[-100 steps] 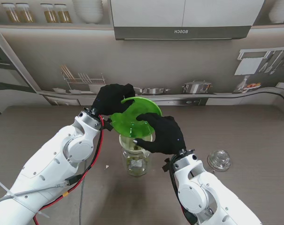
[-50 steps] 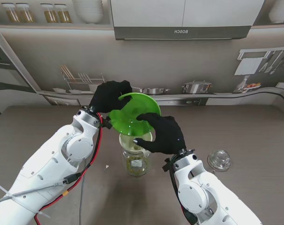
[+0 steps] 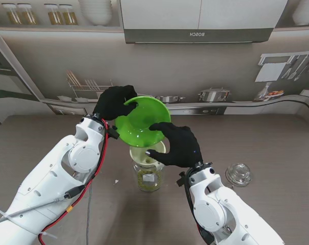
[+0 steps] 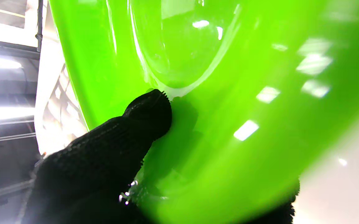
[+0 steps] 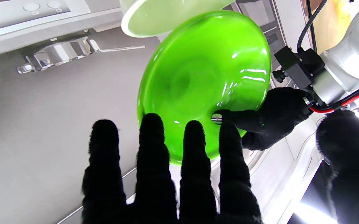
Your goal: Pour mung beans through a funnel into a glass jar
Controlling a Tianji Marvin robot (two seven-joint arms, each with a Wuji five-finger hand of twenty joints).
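Observation:
My left hand [image 3: 113,101] is shut on the rim of a bright green bowl [image 3: 141,122], which is tilted above a pale funnel [image 3: 144,150]. The funnel sits in the mouth of a glass jar [image 3: 148,176] with greenish beans in its lower part. No beans show inside the bowl. My right hand [image 3: 179,145] is just right of the funnel with fingers spread; I cannot tell if it touches the funnel. The left wrist view is filled by the bowl [image 4: 229,93] and one gloved finger [image 4: 114,149]. The right wrist view shows the spread right hand [image 5: 167,180], the bowl [image 5: 204,77], the funnel's rim [image 5: 167,15] and the left hand [image 5: 272,115].
A glass jar lid [image 3: 239,174] lies on the table to the right of the jar. A small white scrap [image 3: 117,181] lies left of the jar. The brown table [image 3: 277,143] ends at a backdrop printed with a kitchen.
My left hand has drawn the green bowl to the left, and its opening has turned partly back up, away from the funnel. The right hand, funnel and jar have stayed put.

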